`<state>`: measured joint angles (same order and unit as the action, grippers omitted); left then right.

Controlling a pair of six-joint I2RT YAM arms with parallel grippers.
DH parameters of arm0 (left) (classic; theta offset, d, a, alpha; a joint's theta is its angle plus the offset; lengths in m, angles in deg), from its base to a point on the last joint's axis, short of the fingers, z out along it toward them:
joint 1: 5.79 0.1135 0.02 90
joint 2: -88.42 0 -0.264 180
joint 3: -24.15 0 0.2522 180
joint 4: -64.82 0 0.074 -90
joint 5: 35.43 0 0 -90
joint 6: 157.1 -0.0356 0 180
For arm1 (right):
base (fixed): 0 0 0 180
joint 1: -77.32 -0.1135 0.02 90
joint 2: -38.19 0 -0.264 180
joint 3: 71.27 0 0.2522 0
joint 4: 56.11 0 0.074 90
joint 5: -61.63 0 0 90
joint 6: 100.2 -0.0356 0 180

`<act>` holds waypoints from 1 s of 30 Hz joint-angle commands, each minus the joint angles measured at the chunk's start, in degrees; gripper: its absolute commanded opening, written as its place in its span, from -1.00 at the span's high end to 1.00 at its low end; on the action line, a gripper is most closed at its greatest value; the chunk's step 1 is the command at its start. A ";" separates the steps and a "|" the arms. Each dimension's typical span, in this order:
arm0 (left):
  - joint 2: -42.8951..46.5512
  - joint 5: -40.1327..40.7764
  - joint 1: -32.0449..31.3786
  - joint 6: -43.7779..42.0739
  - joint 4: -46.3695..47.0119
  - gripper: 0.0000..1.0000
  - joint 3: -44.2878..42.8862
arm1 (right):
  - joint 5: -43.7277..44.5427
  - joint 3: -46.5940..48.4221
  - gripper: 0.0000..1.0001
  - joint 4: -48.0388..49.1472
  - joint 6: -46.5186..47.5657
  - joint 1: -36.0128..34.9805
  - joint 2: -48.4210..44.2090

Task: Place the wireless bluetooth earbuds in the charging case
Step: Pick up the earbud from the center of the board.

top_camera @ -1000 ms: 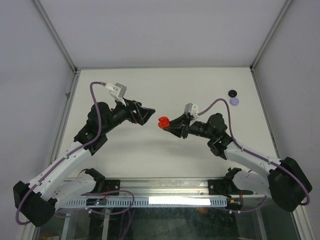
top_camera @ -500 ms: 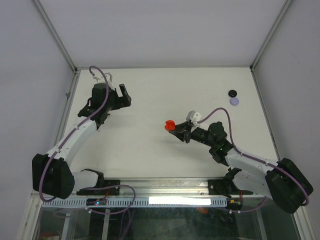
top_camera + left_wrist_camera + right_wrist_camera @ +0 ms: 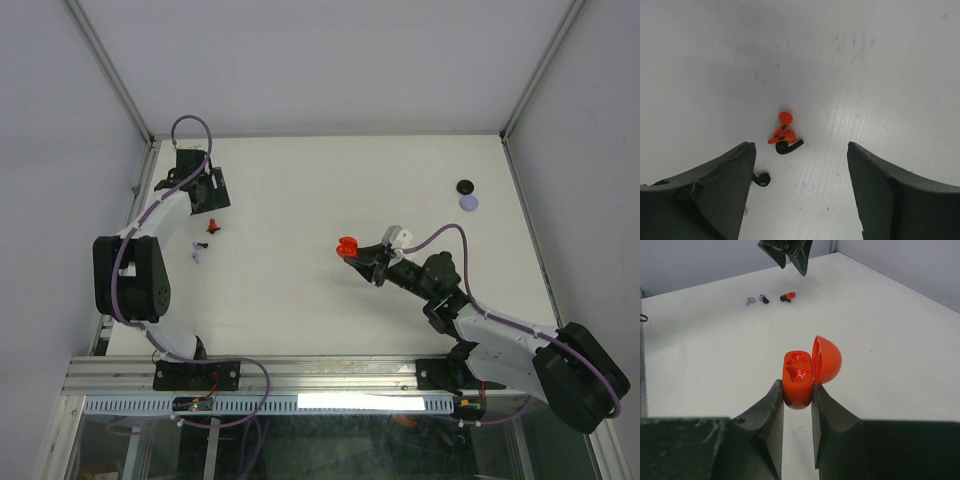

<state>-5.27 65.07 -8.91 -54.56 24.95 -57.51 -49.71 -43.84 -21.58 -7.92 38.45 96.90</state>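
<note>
The left gripper has swung away from centre and hangs open, 2 red earbuds just ahead between its fingers. The right gripper clamps the open charging case, already picked up.

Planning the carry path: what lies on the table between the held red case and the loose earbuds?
Nothing: bare table between the red case and the earbuds, seen in the top and right wrist views.
</note>
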 commanded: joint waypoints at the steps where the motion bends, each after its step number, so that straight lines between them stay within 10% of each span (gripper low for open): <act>1: -3.99 0.85 1.78 -3.95 -3.94 -0.41 -4.81 | 2.08 -0.13 1.00 4.37 0.62 0.13 -0.30; 30: -20.67 -1.43 4.86 -5.33 -10.04 0.41 -13.05 | 1.99 0.82 1.00 2.04 1.50 0.20 0.75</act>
<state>-25.01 63.22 -4.58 -58.63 16.03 -68.65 -48.49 -44.23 -21.73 -7.46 38.45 98.26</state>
